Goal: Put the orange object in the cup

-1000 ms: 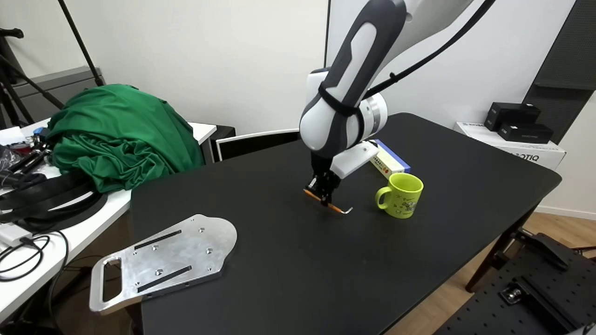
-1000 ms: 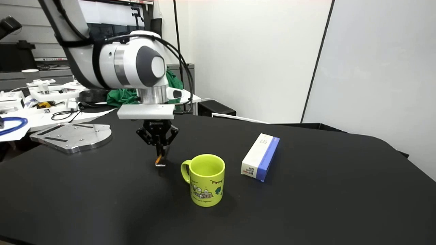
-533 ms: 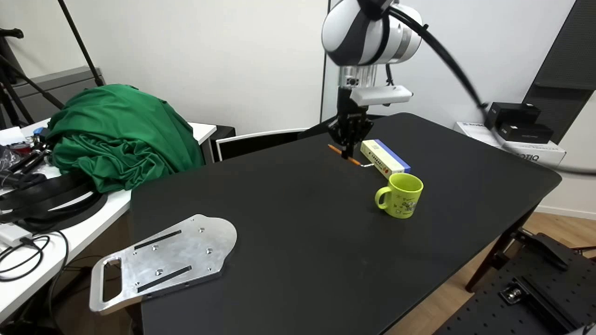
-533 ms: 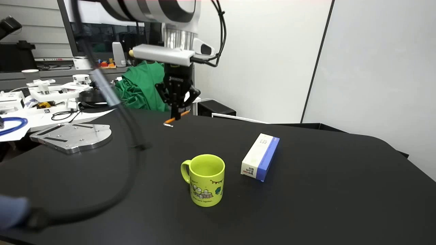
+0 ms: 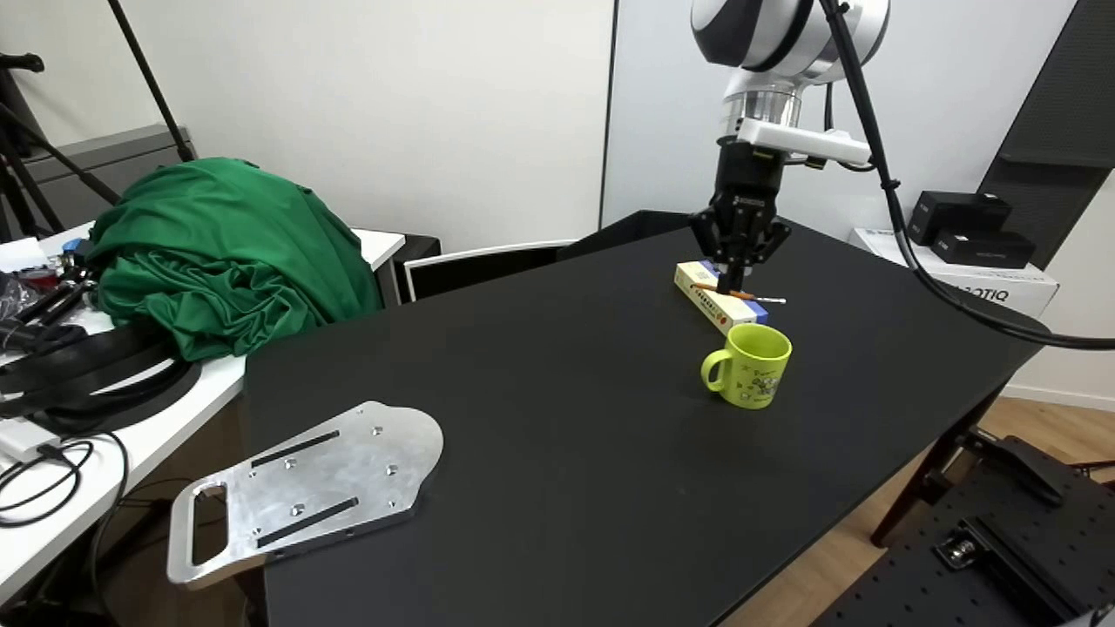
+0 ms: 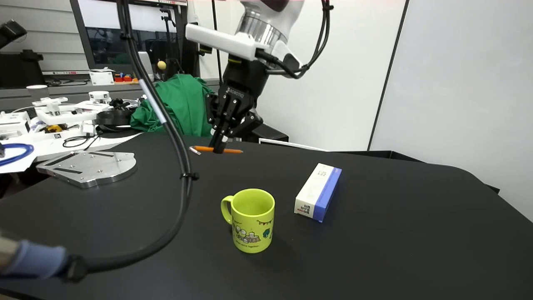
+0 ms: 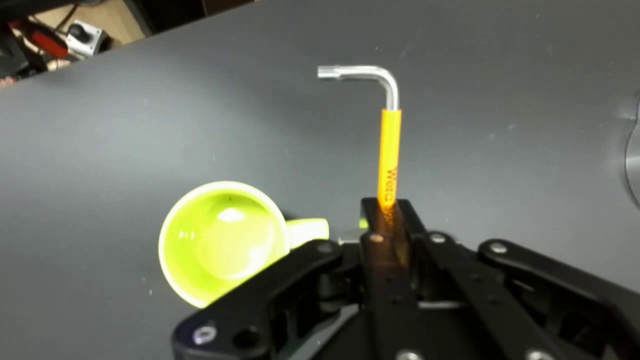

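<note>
Two dark fingers (image 7: 411, 220) of the gripper (image 6: 218, 146) are pinching the orange object (image 7: 390, 145), a thin L-shaped key with printed lettering. The orange object is hanging in the air over the worktop (image 6: 395, 233), roughly level; how high is hard to judge from these angles. In both exterior views it is poking out on either side of the fingers, and in an exterior view its silver end (image 6: 195, 151) is pointing left.

The cup (image 6: 252, 223), a lime-green mug with cartoon drawings, is standing upright on the black worktop. The wrist view is looking down into its open mouth; there the cup is sitting to the left of the orange object, its handle pointing right, and dark worktop is showing between the two.

In an exterior view a blue and white box (image 6: 317, 191) is lying to the right of the cup and slightly farther off. In an exterior view a silver metal plate (image 5: 331, 479) with slots and holes is resting at the near left edge of the worktop, and a heap of green cloth (image 5: 226, 252) is bulging on the far left, off the worktop. A black cable (image 5: 888, 185) is looping down from the arm (image 5: 740, 26) on the right, and at the far right two black boxes (image 5: 984, 249) are sitting on a white carton (image 5: 1032, 292).
</note>
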{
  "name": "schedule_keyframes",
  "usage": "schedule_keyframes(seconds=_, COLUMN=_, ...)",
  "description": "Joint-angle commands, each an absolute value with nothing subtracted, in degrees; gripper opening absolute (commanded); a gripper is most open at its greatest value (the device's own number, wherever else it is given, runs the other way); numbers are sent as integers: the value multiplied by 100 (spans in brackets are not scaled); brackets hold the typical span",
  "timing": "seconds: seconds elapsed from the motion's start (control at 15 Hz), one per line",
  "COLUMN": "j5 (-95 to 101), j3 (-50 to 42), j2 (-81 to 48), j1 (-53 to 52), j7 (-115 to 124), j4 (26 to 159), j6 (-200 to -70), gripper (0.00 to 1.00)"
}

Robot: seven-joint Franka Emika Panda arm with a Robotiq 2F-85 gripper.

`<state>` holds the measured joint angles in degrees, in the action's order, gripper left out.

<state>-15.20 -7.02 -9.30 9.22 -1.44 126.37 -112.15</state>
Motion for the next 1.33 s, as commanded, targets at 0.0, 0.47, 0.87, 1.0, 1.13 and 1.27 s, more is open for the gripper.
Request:
schedule_keyframes(seconds=0.0, j5=-1943, j3=-889, j2=-1092, j1=1152, j7=3, j4=12683, j6=-10623, gripper=2)
schedule_keyframes(seconds=0.47, j5=-2801, j3=-1272, j2=-1601, j1=1627, j7=276, j4=12633, j6=-9849, gripper=2)
schedule_keyframes(seconds=0.87, j5=-3520, j3=-1538, j2=-1937, j1=1907, j7=570, j4=12658, j6=-9911, gripper=2)
schedule_keyframes(seconds=1.0, j5=-3627, j3=-1625, j2=-2040, j1=1987, j7=579, j4=12626, j6=-9930, gripper=2)
schedule_keyframes(seconds=1.13, j5=-3705, j3=-1702, j2=-2134, j1=2062, j7=555, j4=12606, j6=-9977, gripper=2)
schedule_keyframes(seconds=1.27, j5=-3768, j3=-1765, j2=-2228, j1=2131, j7=534, j4=12593, j6=-10059, gripper=2)
